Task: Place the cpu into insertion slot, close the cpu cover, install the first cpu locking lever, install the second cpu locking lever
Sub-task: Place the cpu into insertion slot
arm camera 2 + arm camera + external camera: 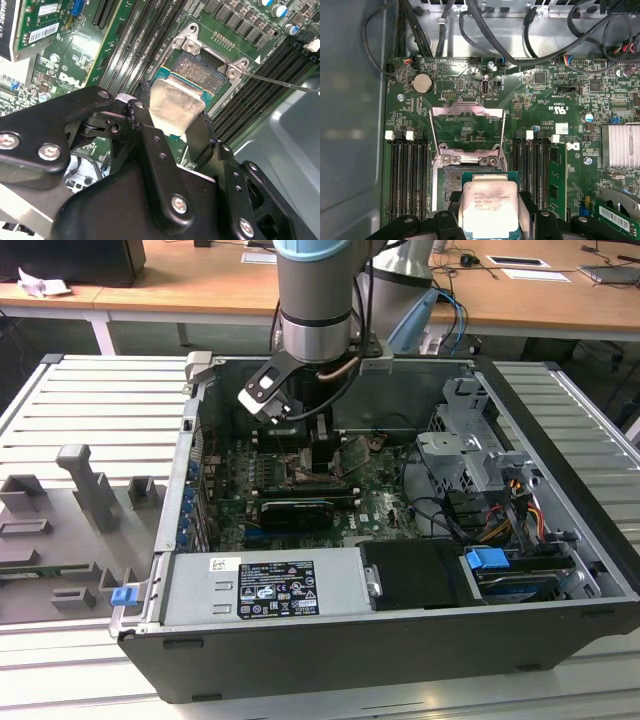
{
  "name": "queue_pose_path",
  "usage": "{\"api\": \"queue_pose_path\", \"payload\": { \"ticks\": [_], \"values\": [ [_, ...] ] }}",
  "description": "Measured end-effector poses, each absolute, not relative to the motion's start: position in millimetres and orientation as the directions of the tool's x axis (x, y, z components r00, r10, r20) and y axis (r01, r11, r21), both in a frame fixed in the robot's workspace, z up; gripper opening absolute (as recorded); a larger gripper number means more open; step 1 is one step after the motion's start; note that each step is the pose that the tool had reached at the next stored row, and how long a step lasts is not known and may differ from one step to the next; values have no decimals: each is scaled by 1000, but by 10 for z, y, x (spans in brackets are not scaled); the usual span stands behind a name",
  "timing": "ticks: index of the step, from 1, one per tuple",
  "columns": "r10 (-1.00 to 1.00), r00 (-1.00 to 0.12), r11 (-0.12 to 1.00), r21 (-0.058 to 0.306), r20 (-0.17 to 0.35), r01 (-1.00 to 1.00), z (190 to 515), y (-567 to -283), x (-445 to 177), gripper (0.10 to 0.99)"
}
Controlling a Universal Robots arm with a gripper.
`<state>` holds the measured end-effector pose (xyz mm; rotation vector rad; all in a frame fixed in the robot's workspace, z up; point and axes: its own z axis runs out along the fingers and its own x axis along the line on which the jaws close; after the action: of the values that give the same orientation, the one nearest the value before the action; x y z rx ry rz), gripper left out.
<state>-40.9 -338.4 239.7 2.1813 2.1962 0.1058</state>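
In the exterior view, the arm [318,300] is seen reaching down into an open computer case [300,680]. The gripper [322,448] is set low over the green motherboard [385,505]. The chip itself cannot be made out from this view.

In the second wrist view, the cpu [176,106] is clamped between the two black fingers [150,137] of the gripper [175,120], one finger against each opposite edge. Its pale metal face is turned toward the camera. The insertion slot [200,69] lies just beyond the fingertips and is partly overlapped by the far edge of the chip, with the dark pin field left exposed past it. Whether the chip touches the socket cannot be told. A thin locking lever [280,83] is seen running away from the far corner of the socket frame.

In the first wrist view, the cpu [490,210] is again shown gripped between the fingers [527,204], directly at the gripper [490,216]. An uncovered part of the insertion slot [451,182] is seen just ahead of the chip. The cpu cover [467,111] is raised open beyond the socket, on the side away from the gripper, with the board visible through its window. Long black memory slots [407,175] are ranged on both sides of the socket.
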Motion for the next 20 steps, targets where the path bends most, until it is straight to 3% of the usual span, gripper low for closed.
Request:
{"api": "queue_pose_path", "payload": {
  "ticks": [20],
  "values": [
    [999, 28, -29, 80, 16, 996, 2111, -3191, -453, 529]
  ]
}}
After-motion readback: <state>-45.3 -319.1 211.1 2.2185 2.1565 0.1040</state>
